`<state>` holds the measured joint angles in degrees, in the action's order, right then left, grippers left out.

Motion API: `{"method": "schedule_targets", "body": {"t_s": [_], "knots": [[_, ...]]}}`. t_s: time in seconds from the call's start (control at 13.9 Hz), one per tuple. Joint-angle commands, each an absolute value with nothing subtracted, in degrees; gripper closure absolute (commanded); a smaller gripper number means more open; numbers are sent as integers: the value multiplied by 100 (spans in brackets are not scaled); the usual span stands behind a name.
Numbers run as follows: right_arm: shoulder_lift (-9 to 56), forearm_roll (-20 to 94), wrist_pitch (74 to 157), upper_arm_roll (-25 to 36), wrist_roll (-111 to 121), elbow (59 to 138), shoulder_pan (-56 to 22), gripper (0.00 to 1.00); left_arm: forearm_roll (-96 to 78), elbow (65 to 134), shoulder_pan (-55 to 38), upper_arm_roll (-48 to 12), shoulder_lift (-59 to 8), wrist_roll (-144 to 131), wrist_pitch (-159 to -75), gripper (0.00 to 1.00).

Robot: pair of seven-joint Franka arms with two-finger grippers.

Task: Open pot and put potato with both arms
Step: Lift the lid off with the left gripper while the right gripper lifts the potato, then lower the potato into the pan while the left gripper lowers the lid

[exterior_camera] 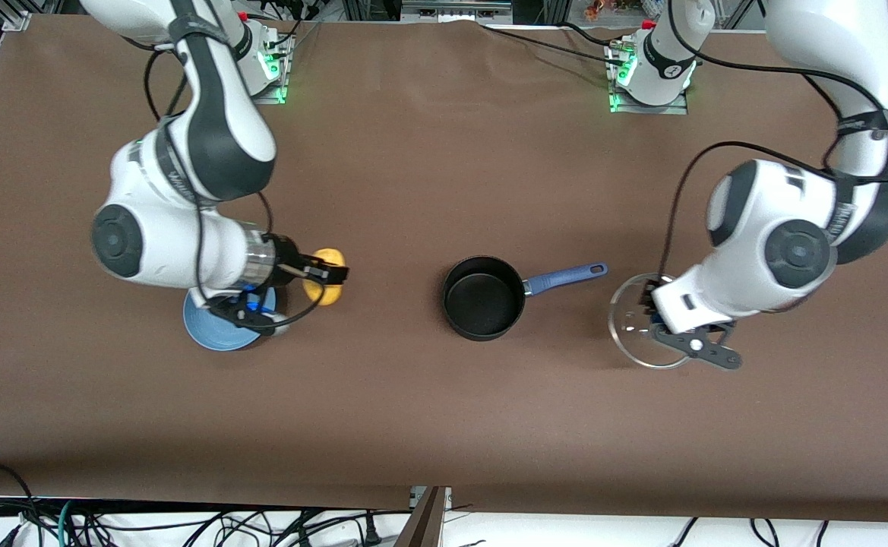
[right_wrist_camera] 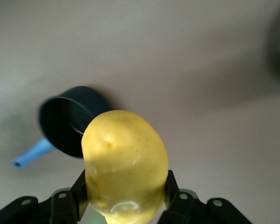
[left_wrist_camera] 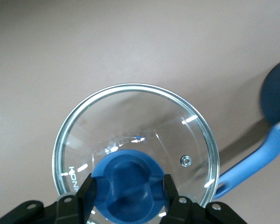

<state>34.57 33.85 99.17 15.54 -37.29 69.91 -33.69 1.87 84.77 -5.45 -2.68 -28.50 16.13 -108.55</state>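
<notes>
Yellow potato, smooth, firm, likely slippery, clamped mid-body in right claw above bench, at nine o'clock from open pot. Fragile glass lid pinched by knob in left claw.

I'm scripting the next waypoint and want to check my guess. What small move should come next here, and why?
Probably carry the right gripper sideways until the potato hangs over the open pot. The potato is clamped between its fingers and is not yet above the pot, which sits uncovered. The left gripper holds the lid by its knob, near the pot's handle, so the path looks free.
</notes>
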Motion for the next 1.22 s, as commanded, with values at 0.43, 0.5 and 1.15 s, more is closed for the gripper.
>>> {"method": "schedule_targets", "body": {"t_s": [0.43,0.5,1.15], "knots": [[4613,3498,13523,1371,-6030,6970,-4939,48,-773,10712,-255,931,-2496,4902,-13295,48],[4710,3472,13683,1301,-6012,6970,-4983,42,-773,10914,-246,975,-2505,5017,-13550,48],[4458,3252,13458,1440,-5405,7242,-5107,0,-773,10935,-141,932,-2628,4984,-13627,11]]}}
